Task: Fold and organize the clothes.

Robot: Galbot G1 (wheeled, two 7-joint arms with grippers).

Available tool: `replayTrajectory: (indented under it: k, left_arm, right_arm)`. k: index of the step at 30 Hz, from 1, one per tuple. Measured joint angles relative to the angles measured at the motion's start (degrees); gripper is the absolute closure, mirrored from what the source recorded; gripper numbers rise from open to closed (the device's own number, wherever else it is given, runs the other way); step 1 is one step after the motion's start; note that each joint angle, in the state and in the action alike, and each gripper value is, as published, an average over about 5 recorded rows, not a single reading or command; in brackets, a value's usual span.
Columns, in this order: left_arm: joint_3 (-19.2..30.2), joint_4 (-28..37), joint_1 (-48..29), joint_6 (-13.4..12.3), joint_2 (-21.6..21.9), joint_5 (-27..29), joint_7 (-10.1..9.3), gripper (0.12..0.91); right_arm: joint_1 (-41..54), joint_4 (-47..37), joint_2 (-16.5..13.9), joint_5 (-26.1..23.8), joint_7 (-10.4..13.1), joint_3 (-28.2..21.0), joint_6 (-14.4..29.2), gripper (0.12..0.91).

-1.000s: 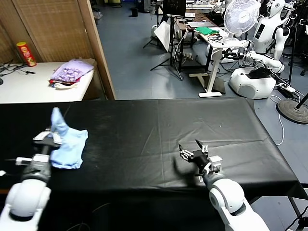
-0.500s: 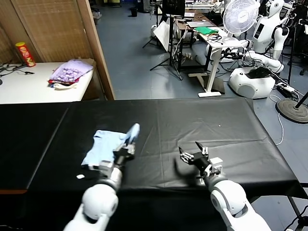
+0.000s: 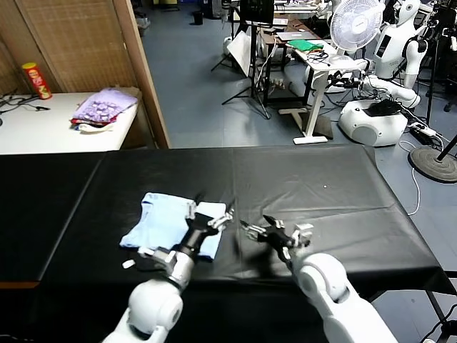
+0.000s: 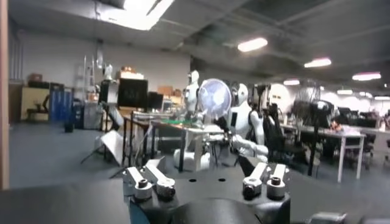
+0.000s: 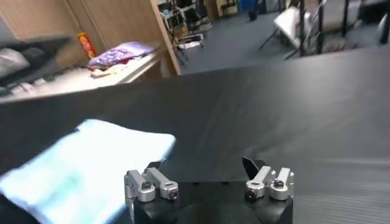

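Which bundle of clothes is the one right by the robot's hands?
The light-blue T-shirt lying flat on the black table, with the left gripper at its edge. The purple heap sits far off on the white side table.

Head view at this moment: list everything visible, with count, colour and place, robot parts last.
T-shirt: one, pale light blue, lying flat on the near left of the table.
Table: one, black cover, across the foreground.
Side table: one, white, far left.
Clothes heap: one, purple, on the side table.
Can: one, red and yellow, on the side table.
Fan: one, white, background right.
Left gripper: one, open, over the T-shirt's right edge.
Right gripper: one, open, above bare cloth right of the shirt.
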Motion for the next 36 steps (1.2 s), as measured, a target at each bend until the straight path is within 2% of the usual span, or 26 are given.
replayTrajectory:
  k: [3,8,13,19,22,25,28,33,36]
  left_arm:
    - [-2.0,-1.4,1.6,-0.7,1.2,0.3,-0.37,0.232]
    - [-5.1,-2.7,4.7,-1.6,1.7,0.4,-0.72,0.232]
    - [-7.9,-3.8,7.2,-1.8,2.0,-0.2,-1.21,0.232]
    - [-10.6,-4.7,9.5,-2.2,1.9,-0.6,-1.82,0.232]
    - [-11.8,-4.7,10.6,-2.6,1.7,0.0,-2.20,0.232]
    - [-13.0,-4.5,11.4,-2.5,1.6,0.3,-3.64,0.232]
    - [-13.9,-4.2,11.7,-1.8,1.7,-0.5,-5.33,0.232]
    - [-14.3,-2.9,11.7,-1.2,2.6,-1.2,-6.35,0.232]
    - [-14.0,-2.1,12.0,-1.5,3.2,-1.7,-6.29,0.232]
  right_arm:
    - [3.1,-3.8,2.4,3.1,1.0,-1.8,-0.2,0.245]
    - [7.2,-9.5,5.9,5.6,1.5,-3.8,-0.2,0.349]
    - [10.2,-13.8,7.9,5.3,1.0,-5.3,0.3,0.555]
    - [13.1,-17.9,8.8,-0.5,-2.7,-7.3,3.5,0.852]
    - [14.6,-20.4,8.8,-6.3,-5.8,-8.3,6.6,0.902]
    - [15.5,-21.8,8.3,-12.7,-8.9,-8.9,9.0,0.900]
    - [15.2,-21.4,7.2,-17.7,-11.4,-9.1,10.7,0.823]
    - [13.0,-17.8,4.0,-25.2,-14.1,-8.7,15.4,0.546]
    - [10.7,-14.7,0.9,-28.4,-14.2,-7.7,19.1,0.383]
